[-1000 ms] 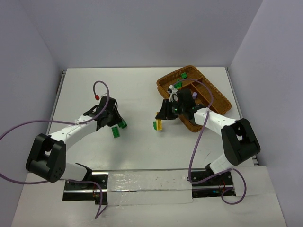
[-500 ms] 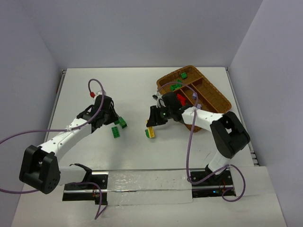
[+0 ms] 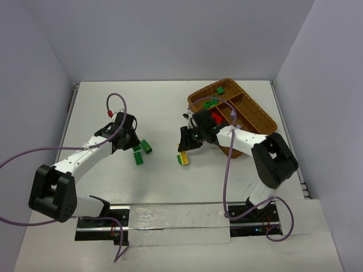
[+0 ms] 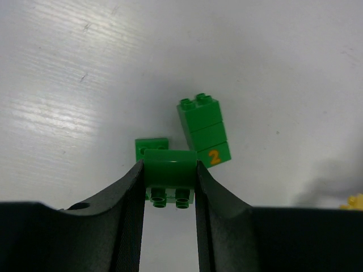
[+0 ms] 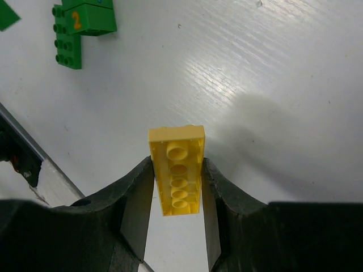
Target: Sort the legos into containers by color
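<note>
Since the brown woven wicker tray [image 3: 262, 109] sits well apart from the left gripper [image 4: 169, 187], clamped on a stubby green plastic brick [image 4: 169, 169], and the nearer right gripper [image 5: 176, 190] pinches a long yellow plastic brick [image 5: 176, 167] by one end, either could slip mid-carry.

White table [image 3: 170, 107] w/ streaky grain; pale lilac walls [image 3: 170, 39] on 3 sides; clear film strip [image 3: 176, 220] at near edge.

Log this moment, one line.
left gripper: shut on green brick | right gripper: shut on yellow brick | wicker tray: part-filled

Green legos [image 4: 203, 129], yellow lego [image 5: 177, 170], wicker tray [image 3: 255, 102]
</note>
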